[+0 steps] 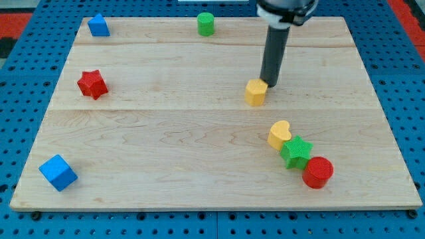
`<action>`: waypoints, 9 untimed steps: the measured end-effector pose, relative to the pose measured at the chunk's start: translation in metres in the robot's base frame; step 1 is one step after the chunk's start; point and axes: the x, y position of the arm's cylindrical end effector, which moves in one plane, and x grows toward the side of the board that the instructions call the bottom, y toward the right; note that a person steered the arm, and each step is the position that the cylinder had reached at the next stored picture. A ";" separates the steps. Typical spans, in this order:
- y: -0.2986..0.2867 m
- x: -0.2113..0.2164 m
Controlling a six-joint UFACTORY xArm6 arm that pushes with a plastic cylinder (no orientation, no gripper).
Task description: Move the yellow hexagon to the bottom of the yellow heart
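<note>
The yellow hexagon [255,92] lies right of the board's middle. My tip [269,84] sits just to its upper right, touching or nearly touching it. The yellow heart [279,135] lies below and to the right of the hexagon, with a clear gap between them. A green star [296,151] touches the heart's lower right, and a red cylinder [317,172] sits against the star's lower right.
A green cylinder [206,24] stands at the top middle. A blue block [98,25] is at the top left, a red star [92,84] at the left, a blue cube [58,172] at the bottom left. The wooden board [166,133] ends on a blue pegboard.
</note>
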 end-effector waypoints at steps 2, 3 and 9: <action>-0.053 0.011; -0.057 0.034; -0.077 0.095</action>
